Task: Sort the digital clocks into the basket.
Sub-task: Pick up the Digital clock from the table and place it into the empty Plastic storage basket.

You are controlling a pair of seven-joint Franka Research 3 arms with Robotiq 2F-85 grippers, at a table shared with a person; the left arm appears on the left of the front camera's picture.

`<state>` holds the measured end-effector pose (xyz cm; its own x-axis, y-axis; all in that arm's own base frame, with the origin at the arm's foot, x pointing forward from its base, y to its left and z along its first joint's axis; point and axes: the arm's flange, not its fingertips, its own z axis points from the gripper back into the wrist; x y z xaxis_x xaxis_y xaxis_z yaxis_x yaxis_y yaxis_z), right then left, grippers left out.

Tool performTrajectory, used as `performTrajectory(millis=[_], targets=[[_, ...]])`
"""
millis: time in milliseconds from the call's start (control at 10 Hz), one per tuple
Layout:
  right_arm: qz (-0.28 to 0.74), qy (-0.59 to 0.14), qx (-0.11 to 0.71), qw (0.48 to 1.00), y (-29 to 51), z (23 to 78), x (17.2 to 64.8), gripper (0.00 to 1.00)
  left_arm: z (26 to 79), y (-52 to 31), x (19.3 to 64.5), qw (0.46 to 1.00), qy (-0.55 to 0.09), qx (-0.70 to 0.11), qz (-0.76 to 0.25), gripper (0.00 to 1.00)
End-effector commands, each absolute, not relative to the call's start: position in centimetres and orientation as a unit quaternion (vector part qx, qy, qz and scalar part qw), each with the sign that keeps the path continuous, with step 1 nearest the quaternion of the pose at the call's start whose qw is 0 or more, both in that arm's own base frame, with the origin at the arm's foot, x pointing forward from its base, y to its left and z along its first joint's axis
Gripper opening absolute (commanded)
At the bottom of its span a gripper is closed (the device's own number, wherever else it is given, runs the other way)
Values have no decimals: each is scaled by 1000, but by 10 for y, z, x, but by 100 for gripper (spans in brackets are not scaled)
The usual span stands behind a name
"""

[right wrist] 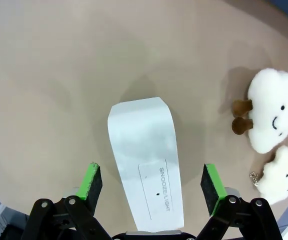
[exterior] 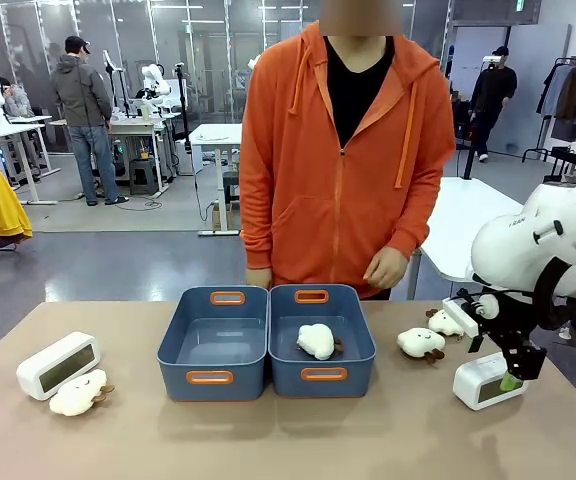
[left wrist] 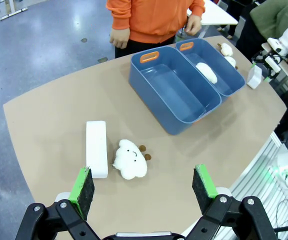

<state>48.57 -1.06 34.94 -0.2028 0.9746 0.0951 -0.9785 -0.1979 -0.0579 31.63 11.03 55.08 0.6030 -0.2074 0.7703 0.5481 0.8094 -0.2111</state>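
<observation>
Right end effector [right wrist: 151,172], released, flanks a digital clock [right wrist: 141,135] on the tan table [right wrist: 54,75], grey floor [exterior: 118,260] beyond.

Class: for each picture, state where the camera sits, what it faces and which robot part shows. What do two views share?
Front view: between the arms, facing the person across the table; right arm and right gripper show.
Left wrist view: high above the table's left end, looking down at the left clock; open left gripper below.
Right wrist view: close above the right clock; its open fingers flank it.
Shared: front and left wrist views both show the blue bins.
</observation>
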Motion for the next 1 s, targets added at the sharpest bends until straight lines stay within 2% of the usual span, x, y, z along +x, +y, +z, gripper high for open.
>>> performTrajectory(millis=[0, 200, 300, 500, 600, 800, 900], targets=[[771, -39, 11, 636, -11, 336, 497, 100, 551, 110, 317, 865, -389, -225, -221, 100], [771, -10, 4, 637, -7, 321, 499, 100, 551, 110, 317, 865, -389, -225, -221, 100], [772, -1, 3, 636, -6, 314, 500, 81, 551, 110, 317, 865, -389, -225, -221, 100], [771, 5, 3, 637, -3, 309, 500, 24, 551, 110, 317, 865, -389, -225, -221, 100], [770, 8, 4, 638, -2, 305, 500, 0, 551, 110, 317, 865, -389, -225, -221, 100], [767, 10, 4, 641, -2, 303, 500, 0, 551, 110, 317, 865, -389, -225, -221, 100], [764, 7, 9, 645, -5, 307, 499, 6, 551, 110, 317, 865, -389, -225, -221, 100]])
